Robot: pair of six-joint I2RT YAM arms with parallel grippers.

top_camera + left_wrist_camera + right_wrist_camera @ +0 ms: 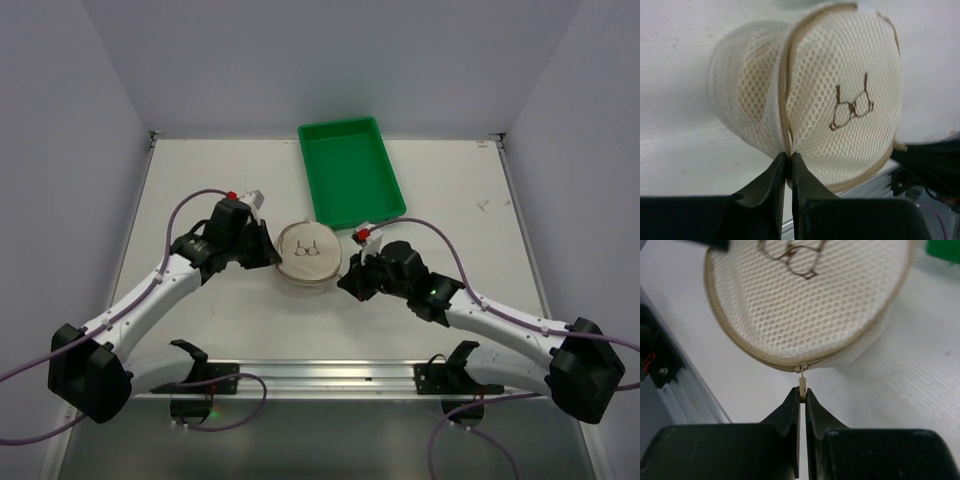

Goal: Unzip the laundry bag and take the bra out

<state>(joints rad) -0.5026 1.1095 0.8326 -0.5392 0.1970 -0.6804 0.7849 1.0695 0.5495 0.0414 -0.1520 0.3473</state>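
**Operator:** With both arms reaching toward the middle of the table (200,190), where is the laundry bag (305,254) located?

**Technician:** It rests on the table between the two grippers, just in front of the near edge of the green tray (350,170). The round lid faces upward and shows the dark emblem (852,107).

**Operator:** State of the left gripper (789,159)?

**Technician:** Clamped. The fingers are pinched together on the tan zipper band at the rim of the laundry bag, on its left side.

**Operator:** State of the right gripper (802,392)?

**Technician:** Clamped as well. The fingertips grip the small zipper pull (802,382), which hangs from the slider on the rim facing that arm. The pull stands straight between the fingertips.

**Operator:** Condition of the zipper?

**Technician:** The stretch visible in both wrist views is closed along the rim. The lid lies flat on the mesh drum. The contents cannot be identified through the mesh.
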